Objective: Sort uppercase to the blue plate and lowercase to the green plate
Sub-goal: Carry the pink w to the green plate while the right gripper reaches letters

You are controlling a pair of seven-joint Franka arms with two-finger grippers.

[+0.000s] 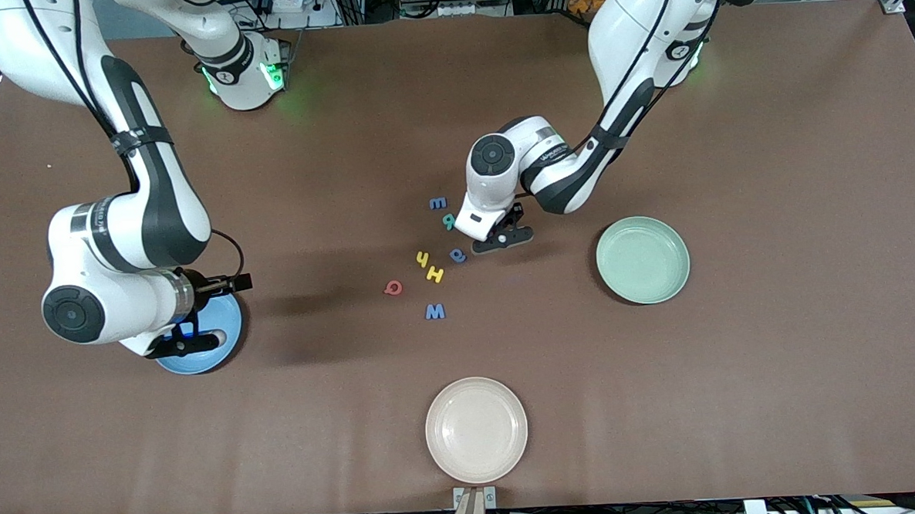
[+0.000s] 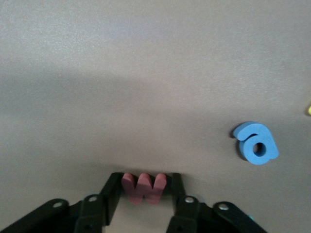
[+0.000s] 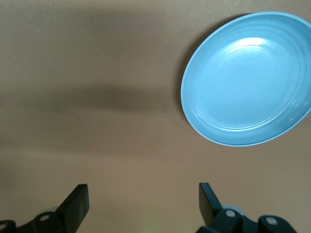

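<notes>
My left gripper [image 1: 501,240] is down at the table beside the blue a [image 1: 458,255]. In the left wrist view my left gripper [image 2: 144,183] is closing on the red w [image 2: 144,189], one finger at each side, and the blue a [image 2: 256,143] lies apart. The front view hides the red w under the hand. Loose on the table lie the small blue m [image 1: 438,203], teal R [image 1: 448,221], yellow h [image 1: 423,259], yellow H [image 1: 435,274], red Q [image 1: 392,288] and blue W [image 1: 435,311]. My right gripper [image 3: 143,204] waits open and empty by the blue plate [image 3: 248,77].
The green plate [image 1: 643,260] sits toward the left arm's end, close to the left hand. The blue plate [image 1: 221,337] is partly covered by the right arm. A cream plate [image 1: 477,430] lies nearest the front camera.
</notes>
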